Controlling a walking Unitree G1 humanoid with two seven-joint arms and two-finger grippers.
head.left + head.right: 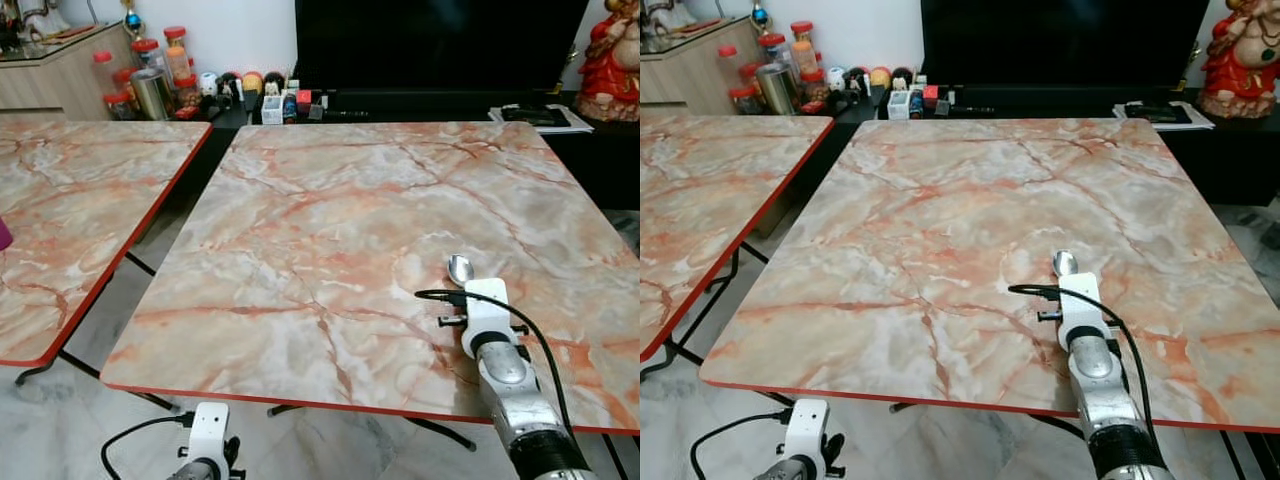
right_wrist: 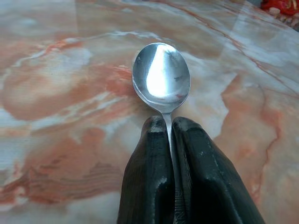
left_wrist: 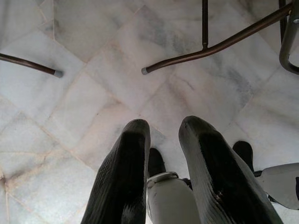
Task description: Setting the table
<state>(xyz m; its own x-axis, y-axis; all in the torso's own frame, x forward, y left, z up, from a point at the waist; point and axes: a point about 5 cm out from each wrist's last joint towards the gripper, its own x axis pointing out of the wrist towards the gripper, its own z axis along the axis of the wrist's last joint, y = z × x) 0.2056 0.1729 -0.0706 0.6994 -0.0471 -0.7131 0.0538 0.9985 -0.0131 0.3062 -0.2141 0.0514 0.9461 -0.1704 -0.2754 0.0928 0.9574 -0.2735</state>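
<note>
A shiny metal spoon [image 2: 161,77] sticks out ahead of my right gripper [image 2: 169,128], which is shut on its handle. The bowl faces up, just above the marble-patterned table [image 1: 330,200] with a red edge. In the eye views the spoon [image 1: 460,268] is over the table's near right part, in front of my right wrist [image 1: 486,312]. My left arm [image 1: 208,440] hangs below the table's front edge. Its gripper [image 3: 163,128] is open over the floor, with nothing between its fingers.
A second marble table [image 1: 80,200] stands to the left across a narrow gap. Behind are a dark TV [image 1: 430,45], jars and small items [image 1: 160,70] on a low cabinet, and a red figurine [image 1: 610,50]. Metal table legs [image 3: 210,46] cross the tiled floor.
</note>
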